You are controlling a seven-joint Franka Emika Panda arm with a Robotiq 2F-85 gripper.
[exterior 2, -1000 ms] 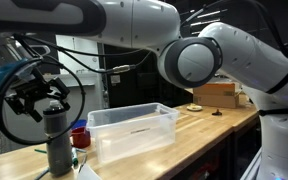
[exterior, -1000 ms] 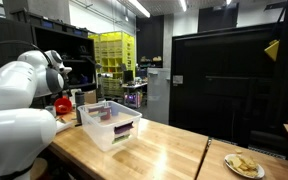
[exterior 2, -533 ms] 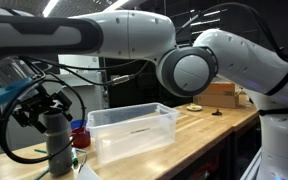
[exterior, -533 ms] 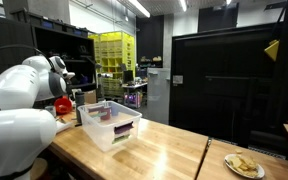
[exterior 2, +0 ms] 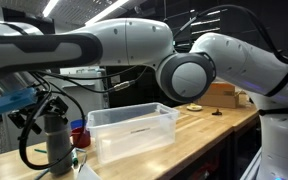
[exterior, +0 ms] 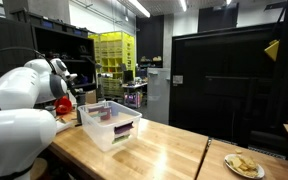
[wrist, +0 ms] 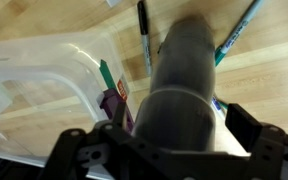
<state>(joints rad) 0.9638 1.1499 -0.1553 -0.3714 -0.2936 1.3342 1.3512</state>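
In an exterior view the clear bin (exterior: 111, 135) sits toward one end of the worktop (exterior: 169, 155), with the arm bent over the edge just past it. In an exterior view the grey cylinder (exterior 2: 57, 148) stands upright by that end edge, just beside a red cup (exterior 2: 79, 134) and the bin, not lifted. In the wrist view the tool (wrist: 174, 150) straddles the cylinder, jaws wide with a gap on each side, so nothing is gripped yet.

No text, brand or number can be read in any view. Nothing legible is seen on the grey cylinder (wrist: 184, 90). A label is possibly carried by the purple item (wrist: 114, 106), but it is blurred.
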